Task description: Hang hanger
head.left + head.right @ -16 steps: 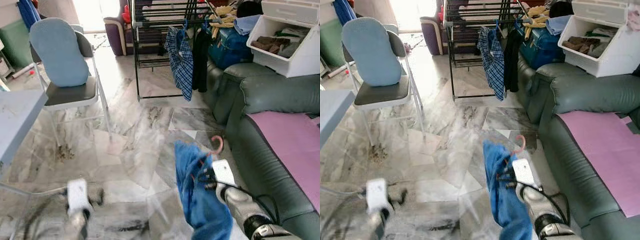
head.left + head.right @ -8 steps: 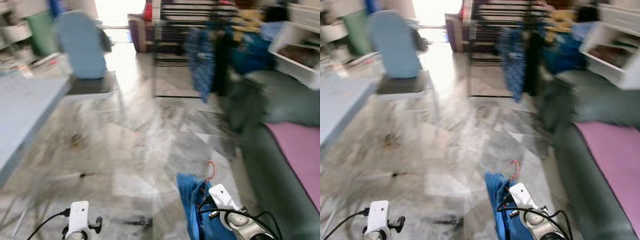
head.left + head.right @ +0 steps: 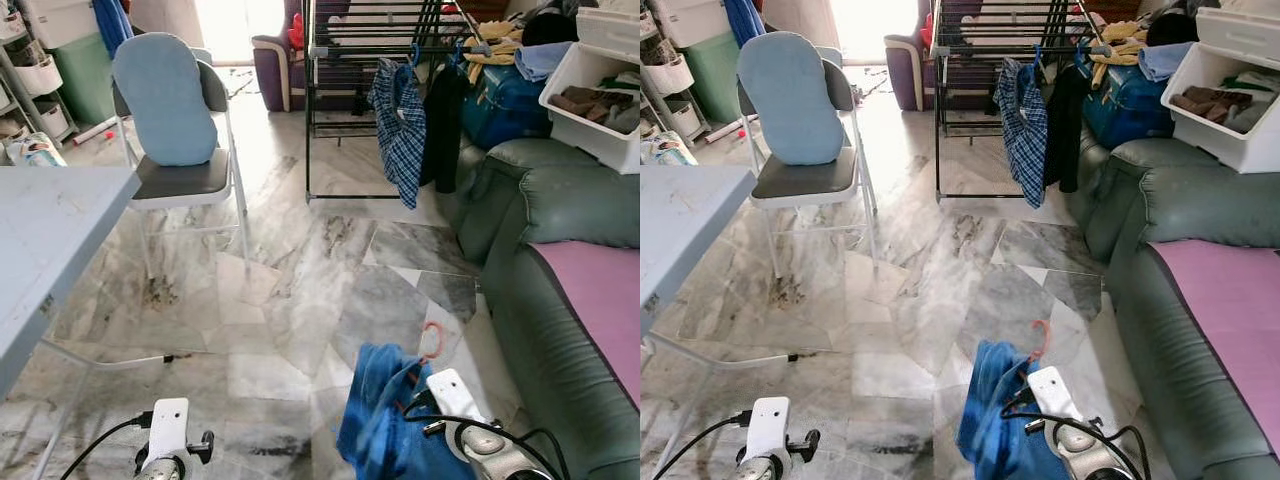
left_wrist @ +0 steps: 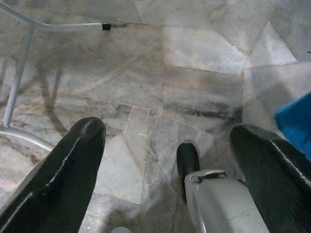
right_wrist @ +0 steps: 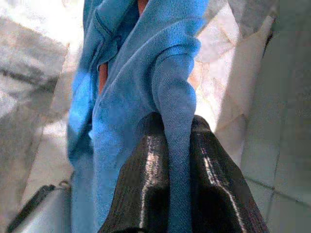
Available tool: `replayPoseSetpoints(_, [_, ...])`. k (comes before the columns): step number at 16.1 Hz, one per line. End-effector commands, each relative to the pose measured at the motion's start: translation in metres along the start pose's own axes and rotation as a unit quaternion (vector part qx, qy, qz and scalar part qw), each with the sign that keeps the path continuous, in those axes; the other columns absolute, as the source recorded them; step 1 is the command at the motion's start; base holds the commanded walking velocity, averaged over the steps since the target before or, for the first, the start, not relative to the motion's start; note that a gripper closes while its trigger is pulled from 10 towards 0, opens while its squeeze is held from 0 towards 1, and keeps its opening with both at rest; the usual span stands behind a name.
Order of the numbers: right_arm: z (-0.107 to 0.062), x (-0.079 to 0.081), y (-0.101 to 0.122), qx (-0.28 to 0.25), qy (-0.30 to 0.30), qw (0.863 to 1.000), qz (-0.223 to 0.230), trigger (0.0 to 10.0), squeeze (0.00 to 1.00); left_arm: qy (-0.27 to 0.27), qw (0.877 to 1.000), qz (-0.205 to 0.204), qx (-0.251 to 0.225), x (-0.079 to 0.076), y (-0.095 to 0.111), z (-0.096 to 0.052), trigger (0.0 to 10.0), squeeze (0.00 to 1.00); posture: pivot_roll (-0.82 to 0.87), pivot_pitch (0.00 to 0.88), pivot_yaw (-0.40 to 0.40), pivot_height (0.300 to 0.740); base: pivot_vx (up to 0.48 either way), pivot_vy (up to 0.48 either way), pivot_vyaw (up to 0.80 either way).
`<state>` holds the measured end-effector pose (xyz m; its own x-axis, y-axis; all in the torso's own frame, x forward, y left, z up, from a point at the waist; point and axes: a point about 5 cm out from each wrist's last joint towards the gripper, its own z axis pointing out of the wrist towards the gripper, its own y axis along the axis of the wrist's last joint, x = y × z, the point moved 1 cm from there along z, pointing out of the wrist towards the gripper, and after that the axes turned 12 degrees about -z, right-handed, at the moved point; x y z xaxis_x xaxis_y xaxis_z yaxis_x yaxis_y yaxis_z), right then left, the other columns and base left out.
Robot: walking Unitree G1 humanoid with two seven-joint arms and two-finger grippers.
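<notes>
Nearest me, my right pincer [image 5: 167, 160] is clenched on a fold of the blue garment [image 3: 385, 415], which hangs from a pink hanger [image 3: 432, 340] whose hook pokes up just above the cloth. My left pincer [image 4: 167, 160] hangs low over the marble floor [image 3: 290, 290], its fingers spread wide and holding nothing. Left of me is the bench [image 3: 45, 230], then the folding chair [image 3: 175, 130]. Well ahead stands the drying rack [image 3: 385, 40], a plaid shirt [image 3: 402, 130] already on it, beside the green sofa [image 3: 560, 260]. I judge I'm mid-carry: I should walk straight on, keep the garment off the floor, then raise the hook over a free rail beside the shirt.
</notes>
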<state>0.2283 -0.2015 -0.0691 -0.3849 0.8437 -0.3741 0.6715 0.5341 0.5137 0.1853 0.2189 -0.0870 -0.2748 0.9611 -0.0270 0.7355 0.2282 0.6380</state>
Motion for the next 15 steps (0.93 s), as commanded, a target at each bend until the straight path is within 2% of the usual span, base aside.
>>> replayPoseSetpoints(1, [0.0005, -0.0093, 0.0040, -0.004, -0.019, 1.000, 0.019, 10.0, 0.00, 0.006, 1.000, 0.002, 0.003, 0.0019, 0.0001, 0.0002, 10.0, 0.00, -0.11, 0.000, 0.003, 0.736, 0.000, 0.000, 0.00])
replayPoseSetpoints(5, [0.0001, -0.0134, 0.0002, 0.008, -0.034, 0.998, 0.049, 10.0, 0.00, 0.012, 1.000, -0.012, 0.011, 0.0057, -0.0071, -0.0019, 10.0, 0.00, -0.11, 0.000, 0.015, 0.736, 0.000, 0.000, 0.00])
replayPoseSetpoints(15, [0.0002, -0.0070, -0.0024, 0.021, -0.024, 0.999, 0.035, 10.0, 0.00, 0.006, 1.000, 0.002, 0.016, 0.0080, -0.0023, -0.0005, 10.0, 0.00, -0.13, 0.000, 0.035, 0.736, 0.000, 0.000, 0.00])
